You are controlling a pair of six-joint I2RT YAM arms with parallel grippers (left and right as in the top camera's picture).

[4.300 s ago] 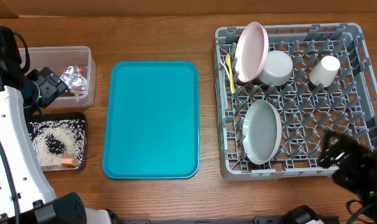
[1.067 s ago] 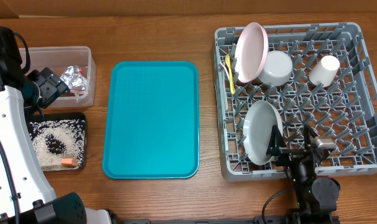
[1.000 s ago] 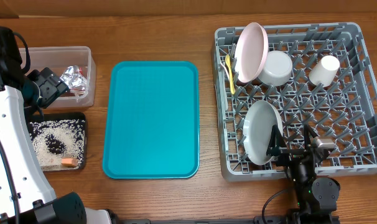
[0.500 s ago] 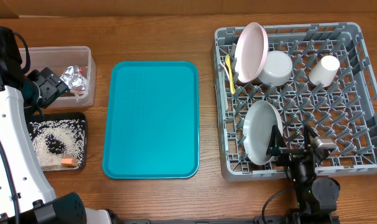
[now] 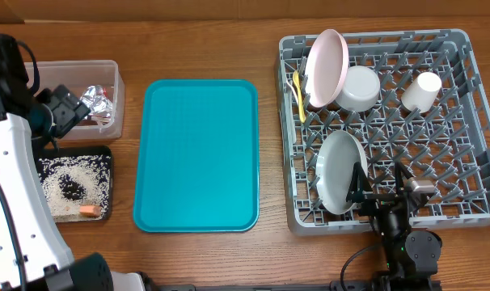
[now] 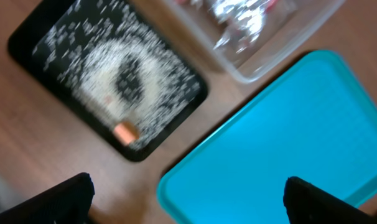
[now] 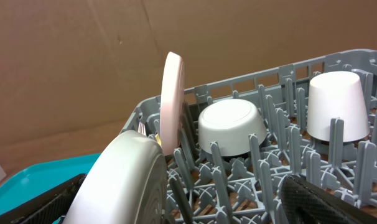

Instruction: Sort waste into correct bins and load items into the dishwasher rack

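The grey dishwasher rack [image 5: 471, 97] holds a light pink plate [image 5: 326, 66] on edge, a grey-green plate [image 5: 340, 171], an upturned white bowl [image 5: 360, 87], a white cup [image 5: 423, 90] and yellow cutlery [image 5: 297, 89]. My right gripper [image 5: 381, 187] is open and empty at the rack's front edge, beside the grey-green plate [image 7: 123, 180]. My left gripper [image 5: 65, 109] is open and empty above the bins. The clear tub [image 5: 107, 77] holds crumpled foil [image 5: 95, 101]. The black tray [image 5: 106, 182] holds rice [image 5: 67, 174] and the orange cube [image 5: 88, 211].
A flat teal tray [image 5: 198, 153] lies between the bins and the rack, and shows under my left gripper [image 6: 188, 208] in the left wrist view [image 6: 282, 143]. A cardboard wall [image 7: 114, 56] stands behind the rack. Bare wood lies along the table's front.
My right gripper came from the front right corner to the rack's front edge and has stayed there for the last second. My left gripper has shifted slightly toward the back.
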